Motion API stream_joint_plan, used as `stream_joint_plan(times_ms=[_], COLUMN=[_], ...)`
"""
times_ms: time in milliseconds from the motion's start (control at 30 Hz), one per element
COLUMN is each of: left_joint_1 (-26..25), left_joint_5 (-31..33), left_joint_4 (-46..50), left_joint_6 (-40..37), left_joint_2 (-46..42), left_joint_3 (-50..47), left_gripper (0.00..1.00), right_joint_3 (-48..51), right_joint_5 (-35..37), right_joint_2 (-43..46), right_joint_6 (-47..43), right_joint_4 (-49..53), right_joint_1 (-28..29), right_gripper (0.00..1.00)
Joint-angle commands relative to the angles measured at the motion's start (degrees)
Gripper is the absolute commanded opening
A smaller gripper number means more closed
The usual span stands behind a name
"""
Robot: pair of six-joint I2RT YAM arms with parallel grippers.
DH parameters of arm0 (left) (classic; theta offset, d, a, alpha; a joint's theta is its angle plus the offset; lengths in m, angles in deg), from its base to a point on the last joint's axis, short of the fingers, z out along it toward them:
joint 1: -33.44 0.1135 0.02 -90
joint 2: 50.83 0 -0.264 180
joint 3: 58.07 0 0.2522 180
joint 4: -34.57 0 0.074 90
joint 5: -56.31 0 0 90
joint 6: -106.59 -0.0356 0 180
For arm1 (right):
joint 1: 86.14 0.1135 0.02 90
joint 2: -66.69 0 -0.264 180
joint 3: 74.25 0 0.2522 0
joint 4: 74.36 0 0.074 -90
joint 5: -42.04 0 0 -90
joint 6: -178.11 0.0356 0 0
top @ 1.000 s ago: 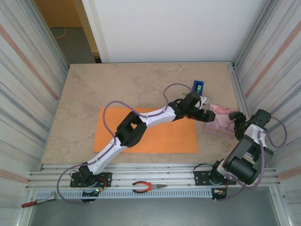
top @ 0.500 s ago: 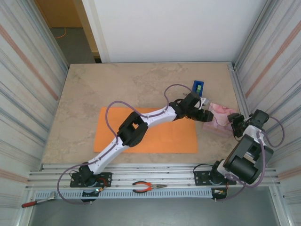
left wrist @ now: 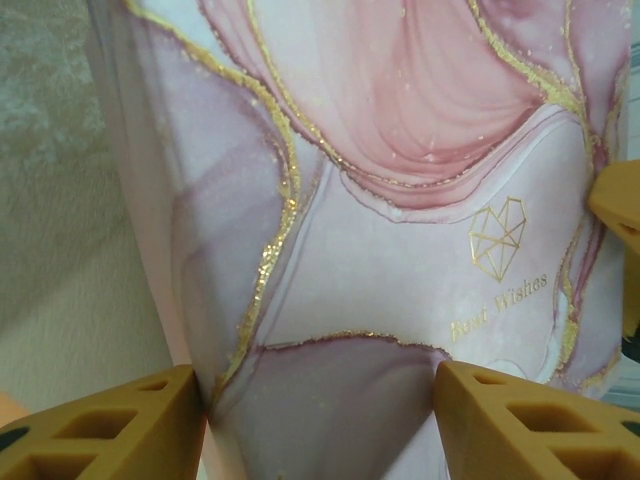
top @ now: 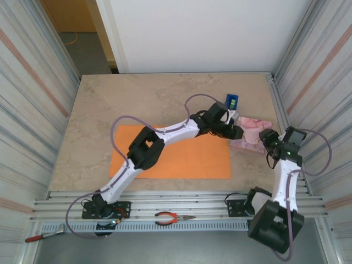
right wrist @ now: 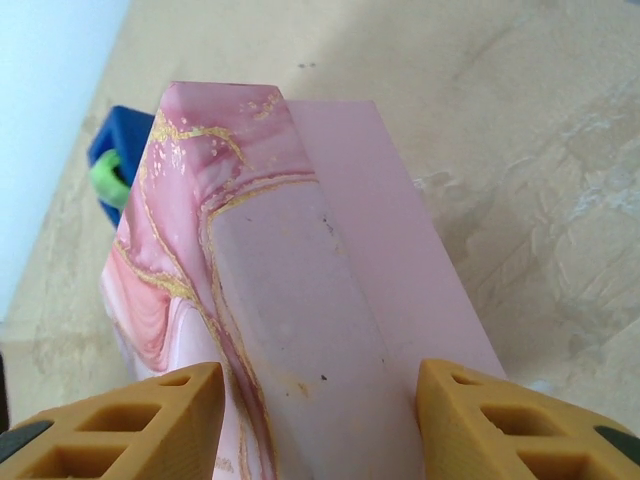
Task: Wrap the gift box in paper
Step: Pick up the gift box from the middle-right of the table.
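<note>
The pink marbled gift box is at 3 o'clock on the beige stone-look surface, just off the flat bright orange paper sheet's 2 o'clock corner; the left hand pinches it from 9 o'clock, the right hand from 4 o'clock; a blue tape dispenser stands near its 11 o'clock.

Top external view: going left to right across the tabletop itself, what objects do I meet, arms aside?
orange paper → blue tape dispenser → pink marbled gift box
</note>
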Motion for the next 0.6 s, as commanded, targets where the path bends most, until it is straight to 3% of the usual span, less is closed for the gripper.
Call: stream_joint_plan(times_ms=[0, 267, 567], left_joint_1=[-3.14, 0.47, 8.74], left_joint_5=[-6.25, -4.4, -3.51], left_joint_4=[-8.61, -13.19, -15.86], left_joint_6=[-1.75, -1.42, -1.8], left_joint_2=[-9.48, -24.03, -42.19], left_joint_3=[-4.15, -20.21, -43.58], left_gripper=[0.61, 0.6, 0.6], right_joint_3=[-1.93, -6.51, -11.1], right_joint_5=[-5.79, 5.76, 22.0], right_joint_2=[2.57, 0.84, -12.22], right_joint_6=[5.73, 13.98, 20.63], right_joint_4=[6.1, 2.2, -6.45], right_joint_1=[7.42, 28.4, 54.73], right_gripper=[0.52, 0.52, 0.52])
